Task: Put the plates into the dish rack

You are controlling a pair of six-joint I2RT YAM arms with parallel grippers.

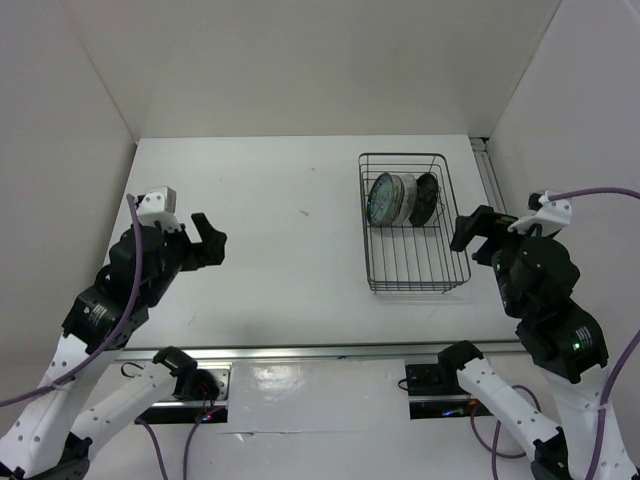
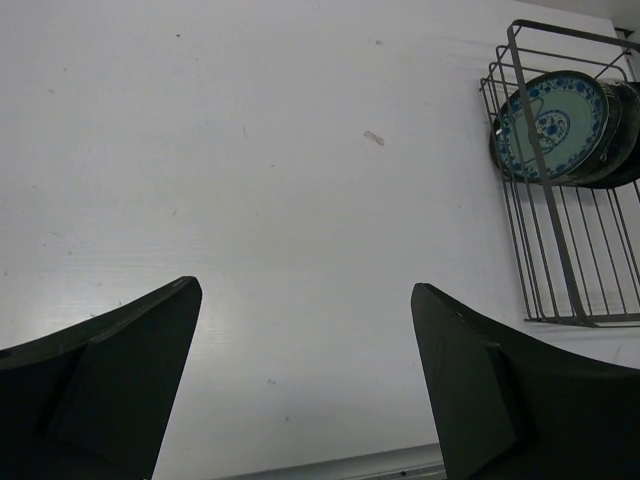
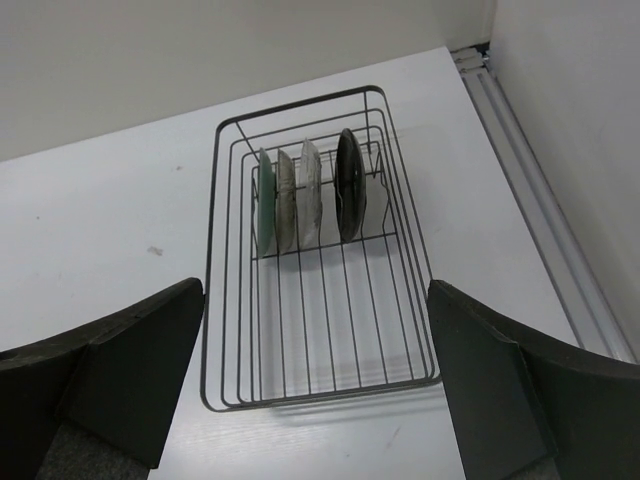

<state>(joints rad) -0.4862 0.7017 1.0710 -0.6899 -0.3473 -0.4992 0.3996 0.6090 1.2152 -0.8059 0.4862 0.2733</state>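
Right claw [image 1: 463,235], spread empty, beside dish rack [image 3: 320,330] holding plates [image 3: 305,195]; left claw [image 1: 212,240] spread, distant.

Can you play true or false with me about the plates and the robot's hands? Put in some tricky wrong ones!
1. All four plates stand on edge in the dish rack. True.
2. The left hand holds a plate. False: it is open and empty.
3. The teal plate and the black plate are at opposite ends of the row. True.
4. The plates fill the dish rack's near end. False: they stand at its far end.
5. The right hand is shut. False: it is open, beside the dish rack.
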